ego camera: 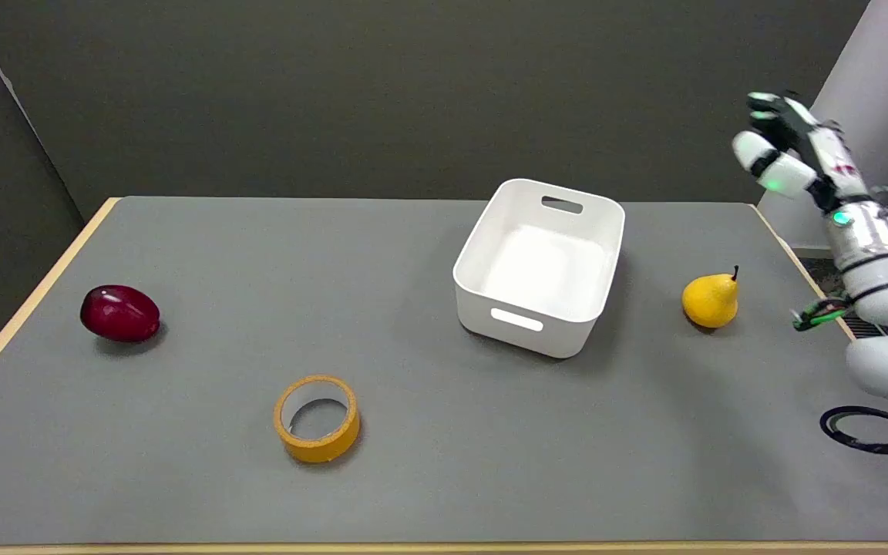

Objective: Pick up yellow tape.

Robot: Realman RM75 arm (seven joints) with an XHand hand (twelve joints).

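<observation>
**Hovering robot hand, one tape roll on the tabletop**

Counting the loose things gives four, one of each: one yellow tape (317, 418), one dark red plum-like fruit (119, 313), one yellow pear (711, 300) and one white bin (539, 267). The yellow tape lies flat, hole upward, in the lower middle-left of the frame, on the grey tabletop (182, 247). The red fruit sits at the left edge of the frame, well apart from the roll. The white bin stands right of centre, has a handle slot in its near and far walls, and holds nothing visible. The pear lies on its side to the right of the bin. At the upper right the right robot hand (787, 150) hangs in the air above the tabletop's far right corner, fingers apart, gripping nothing, well apart from the tape.
</observation>
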